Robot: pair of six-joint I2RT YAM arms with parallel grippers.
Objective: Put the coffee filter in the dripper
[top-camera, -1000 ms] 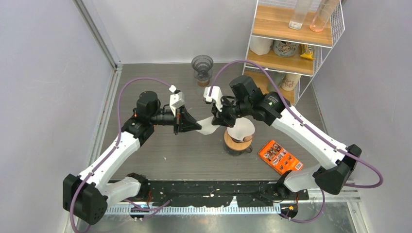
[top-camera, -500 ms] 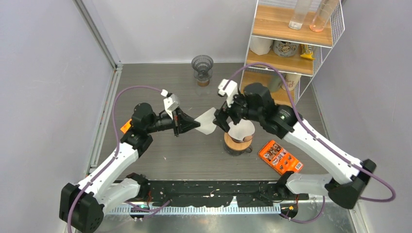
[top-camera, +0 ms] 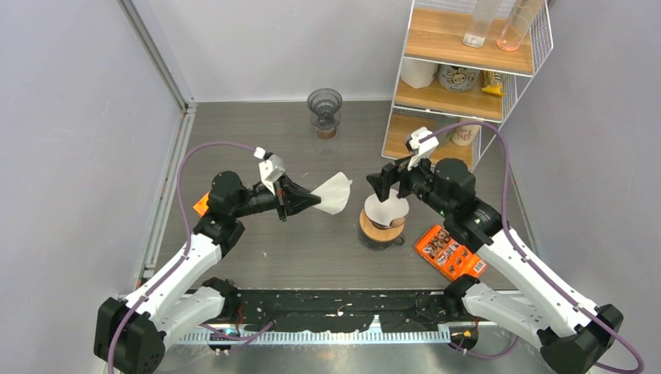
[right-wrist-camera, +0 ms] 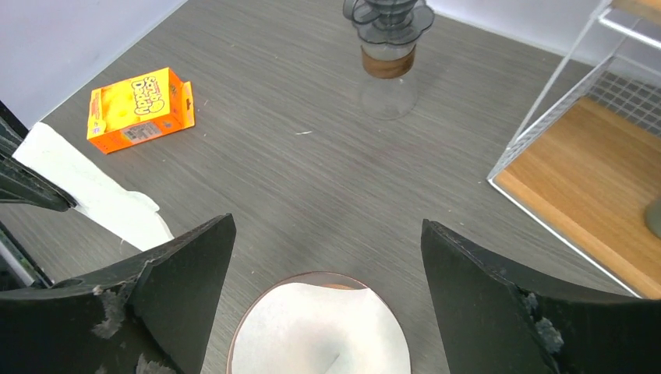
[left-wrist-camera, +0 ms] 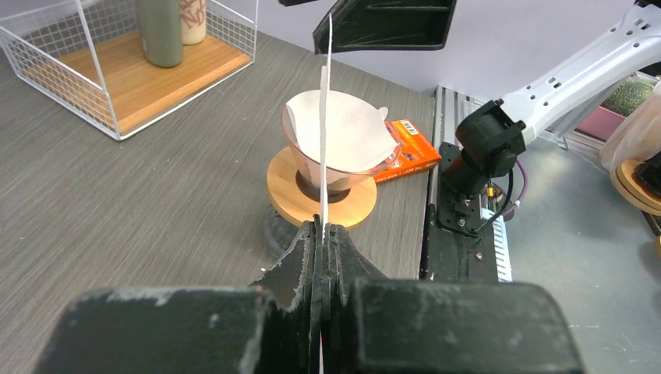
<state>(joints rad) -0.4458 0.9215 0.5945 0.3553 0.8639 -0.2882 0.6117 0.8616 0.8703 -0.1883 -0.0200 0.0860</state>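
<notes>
My left gripper (top-camera: 302,201) is shut on one edge of a flat white coffee filter (top-camera: 334,192), which it holds in the air left of the dripper. In the left wrist view this filter (left-wrist-camera: 323,117) shows edge-on, rising from the closed left gripper (left-wrist-camera: 322,227). The pinkish dripper (top-camera: 387,210) stands on a round wooden base (top-camera: 374,232), and a white filter (right-wrist-camera: 319,331) lies inside it. My right gripper (top-camera: 386,181) hovers just above the dripper's far rim. Seen from its own wrist, the right gripper (right-wrist-camera: 326,234) is wide open and holds nothing.
A wire shelf (top-camera: 460,74) with cups and jars stands at the back right. A dark dripper on a glass carafe (top-camera: 325,111) is at the back centre. One orange box (top-camera: 448,251) lies right of the dripper, another orange box (right-wrist-camera: 140,109) by the left arm.
The right gripper let go of the filter, opened wide and drew back to the right above the dripper. The left arm stayed nearly still, keeping the filter.
</notes>
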